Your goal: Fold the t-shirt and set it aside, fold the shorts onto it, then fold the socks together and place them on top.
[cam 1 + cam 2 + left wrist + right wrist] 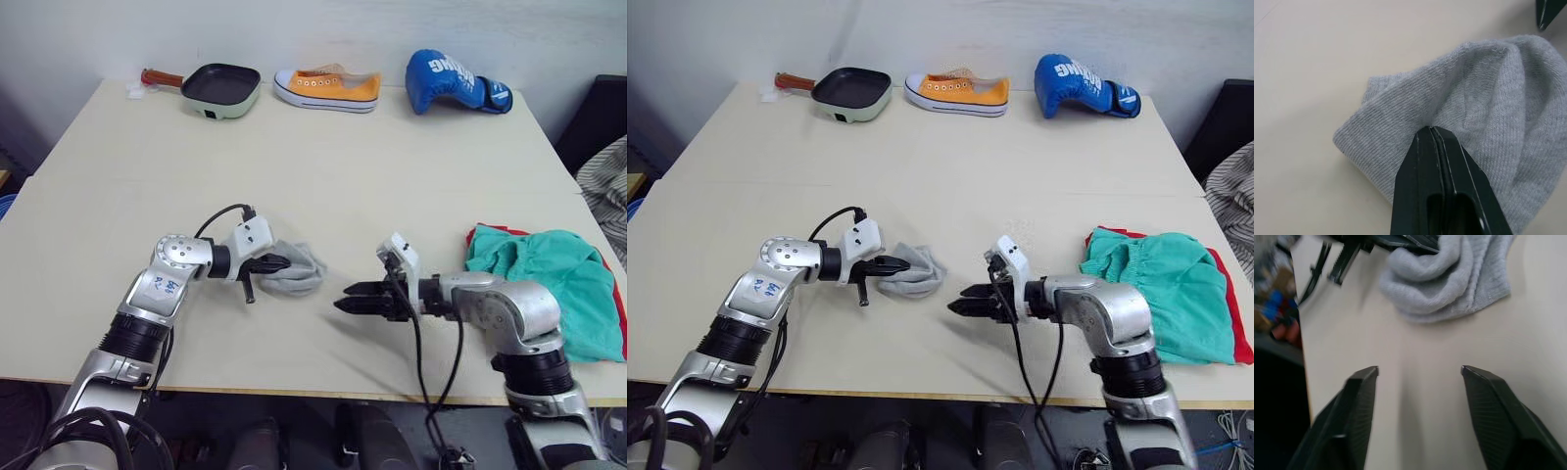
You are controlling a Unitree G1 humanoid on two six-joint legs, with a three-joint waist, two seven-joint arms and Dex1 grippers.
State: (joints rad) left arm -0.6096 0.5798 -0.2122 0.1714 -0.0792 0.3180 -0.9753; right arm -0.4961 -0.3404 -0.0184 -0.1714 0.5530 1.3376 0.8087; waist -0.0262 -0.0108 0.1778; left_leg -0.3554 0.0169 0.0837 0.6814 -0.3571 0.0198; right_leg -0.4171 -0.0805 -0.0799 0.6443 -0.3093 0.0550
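On a pale tabletop (313, 176), the last step looks under way: the left gripper (277, 263) has its fingers clamped together on the bunched grey socks (299, 270) near the front middle. The right gripper (355, 298) hovers just beside them, fingers apart and empty. At the right edge, the teal shorts (554, 279) lie on the red t-shirt (619, 304). Next, probably, the socks need carrying onto that pile
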